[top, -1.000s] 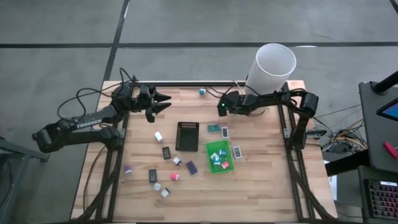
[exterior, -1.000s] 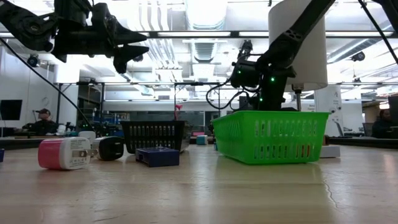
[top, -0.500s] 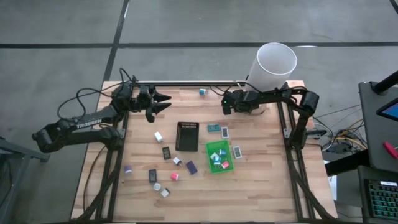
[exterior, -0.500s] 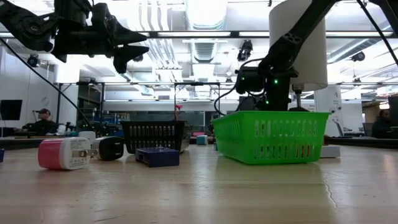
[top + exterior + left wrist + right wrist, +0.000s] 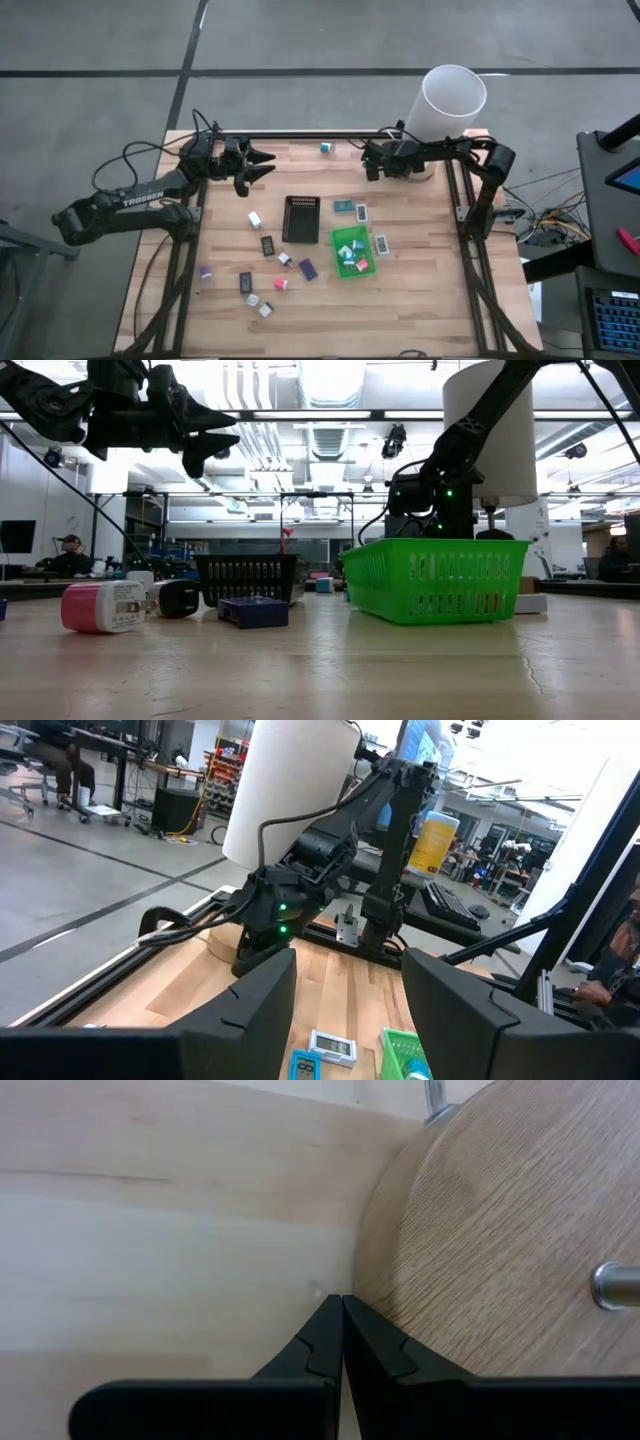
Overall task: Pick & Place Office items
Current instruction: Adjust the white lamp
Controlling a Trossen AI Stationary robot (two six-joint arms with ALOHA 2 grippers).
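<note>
Several small office items lie scattered on the wooden table: a white block, a black packet, a purple block and a pink-red block. More sit inside the green tray. The black ribbed tray stands beside it. My left gripper hovers open and empty over the far left of the table; its fingers also show in the left wrist view. My right gripper is shut and empty at the far right, its tips beside a round wooden base.
A tall white cylinder stands on the round wooden base at the table's far right corner. A teal piece lies near the far edge. Flat packets lie around the green tray. People sit in the room beyond.
My right gripper has drawn back, still shut, toward the table's right and far edge, away from the trays and up to the wooden base. The white cylinder's top has shifted a little toward the right. My left arm has kept still.
</note>
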